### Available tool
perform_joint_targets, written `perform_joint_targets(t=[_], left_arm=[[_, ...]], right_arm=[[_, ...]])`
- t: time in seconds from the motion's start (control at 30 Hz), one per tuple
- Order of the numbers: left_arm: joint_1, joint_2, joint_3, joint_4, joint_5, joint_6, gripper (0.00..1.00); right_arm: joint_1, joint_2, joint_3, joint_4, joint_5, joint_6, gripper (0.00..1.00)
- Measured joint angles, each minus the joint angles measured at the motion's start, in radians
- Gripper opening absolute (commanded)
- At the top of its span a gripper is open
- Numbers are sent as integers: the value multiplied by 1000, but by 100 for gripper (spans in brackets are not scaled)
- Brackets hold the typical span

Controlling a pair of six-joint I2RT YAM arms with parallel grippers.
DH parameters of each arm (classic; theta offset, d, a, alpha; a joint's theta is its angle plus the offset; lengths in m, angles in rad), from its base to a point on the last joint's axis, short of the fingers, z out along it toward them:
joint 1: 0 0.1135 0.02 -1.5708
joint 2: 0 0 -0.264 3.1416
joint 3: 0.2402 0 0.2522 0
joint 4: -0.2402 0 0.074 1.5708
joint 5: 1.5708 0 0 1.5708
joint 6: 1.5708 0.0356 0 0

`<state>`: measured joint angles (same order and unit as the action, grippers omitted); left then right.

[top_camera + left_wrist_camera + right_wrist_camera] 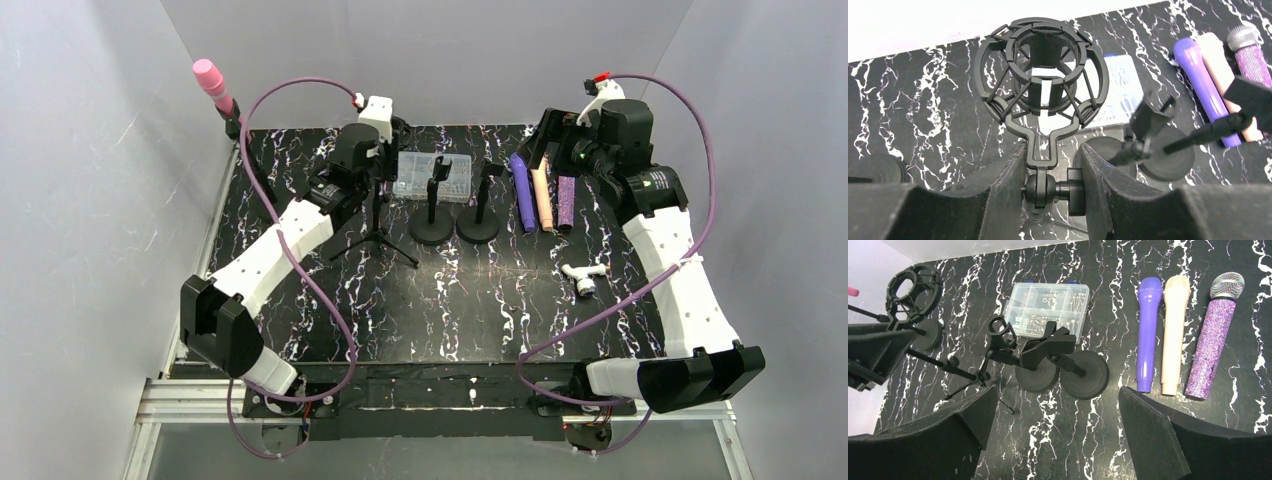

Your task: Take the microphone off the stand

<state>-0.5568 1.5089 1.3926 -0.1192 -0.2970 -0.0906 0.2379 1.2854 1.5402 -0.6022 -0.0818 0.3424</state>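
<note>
A black tripod stand [377, 228] carries a ring-shaped shock mount [1048, 50] that holds no microphone. My left gripper [1052, 150] is shut on the stand's swivel joint and knob [1075, 192], just under the mount. Three microphones lie side by side on the table at the back right: purple [1147, 335], cream [1173, 335] and glittery purple [1212, 340]. My right gripper [1057, 392] hangs open above the table, near their lower ends, with nothing between its fingers. In the top view it [545, 138] is at the back right.
Two round-based desk stands [430, 228] [478, 226] with empty clips stand mid-table. Behind them is a clear parts box [432, 178]. A small white part [582, 277] lies at the right. A pink microphone [212, 82] sticks up past the table's back left corner.
</note>
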Motion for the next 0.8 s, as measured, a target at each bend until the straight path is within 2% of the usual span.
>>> perform_joint_targets(t=[0.3,0.63,0.67,0.8], left_arm=[[128,22,5,80,34,-26,0],[143,60,-31,195,78,-32,0],[143,58,-38,206,79,-32,5],[145,37,-77,240,77,-38,37]], right_arm=[[3,0,0,0,-5,0,100],[8,0,0,0,-12,0,100],[8,0,0,0,-14,0,100],[11,0,0,0,-23,0,100]])
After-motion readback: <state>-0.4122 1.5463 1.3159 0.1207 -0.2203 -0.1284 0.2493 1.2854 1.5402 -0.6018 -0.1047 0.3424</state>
